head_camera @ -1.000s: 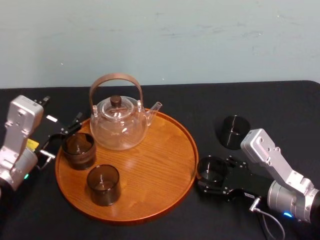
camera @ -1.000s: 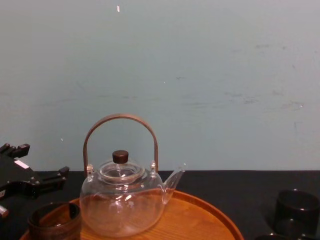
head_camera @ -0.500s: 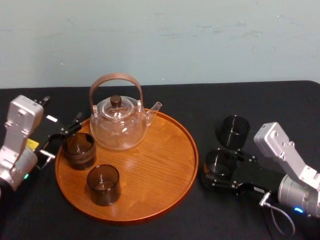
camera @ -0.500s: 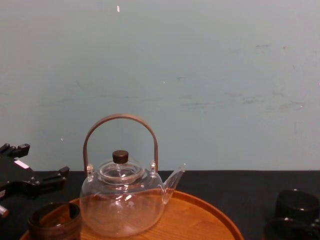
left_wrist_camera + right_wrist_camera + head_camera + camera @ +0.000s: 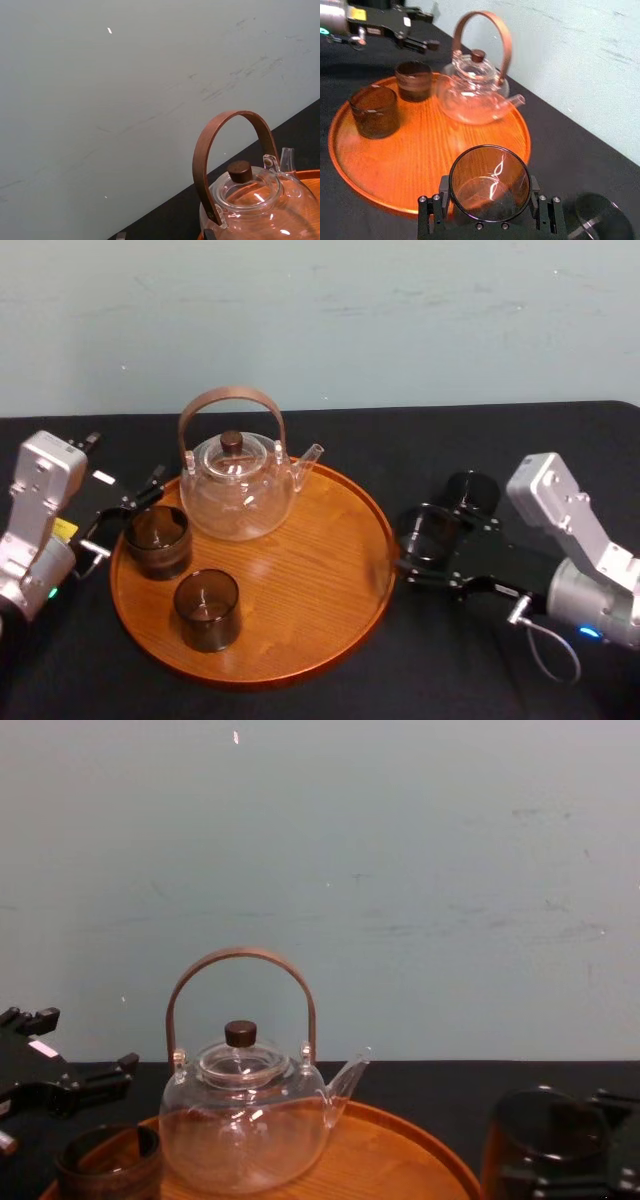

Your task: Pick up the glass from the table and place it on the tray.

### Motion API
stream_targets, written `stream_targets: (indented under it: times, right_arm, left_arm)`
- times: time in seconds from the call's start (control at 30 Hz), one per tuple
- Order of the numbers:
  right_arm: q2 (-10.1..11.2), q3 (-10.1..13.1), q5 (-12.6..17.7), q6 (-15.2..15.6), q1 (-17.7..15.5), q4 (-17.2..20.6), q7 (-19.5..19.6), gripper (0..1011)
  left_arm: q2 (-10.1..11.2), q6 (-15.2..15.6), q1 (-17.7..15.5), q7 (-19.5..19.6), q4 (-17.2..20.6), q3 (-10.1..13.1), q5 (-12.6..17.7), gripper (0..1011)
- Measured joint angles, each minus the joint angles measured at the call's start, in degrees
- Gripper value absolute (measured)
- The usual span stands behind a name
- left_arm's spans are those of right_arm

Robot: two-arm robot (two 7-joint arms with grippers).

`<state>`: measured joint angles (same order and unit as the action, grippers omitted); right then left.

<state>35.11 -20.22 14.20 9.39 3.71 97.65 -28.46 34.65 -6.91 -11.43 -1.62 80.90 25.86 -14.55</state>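
One glass in right tool (clamped)

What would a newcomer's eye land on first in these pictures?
The big round wooden tray at centre, with the clear glass teapot at its back. Then the right gripper, shut on a dark glass just off the tray's right rim, while the left gripper sits open at the left rim.
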Motion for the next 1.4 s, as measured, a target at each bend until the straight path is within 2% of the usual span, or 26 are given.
stream_targets:
  times: [0.33,0.77,1.4]
  right_arm:
    - [-2.91,-4.51,-0.41,-0.86,3.77,-1.95,-1.54,912]
    - [-5.77,-9.31,-0.61,-2.07,6.17,-3.82,-2.77,912]
    - [-8.51,-13.06,-0.59,-4.49,7.23,-7.99,-3.39,912]
  left_arm:
    - [0.0,0.0,0.0,0.0,0.0,0.0,0.0,1001]
    - [0.0,0.0,0.0,0.0,0.0,0.0,0.0,1001]
    - [0.0,0.0,0.0,0.0,0.0,0.0,0.0,1001]
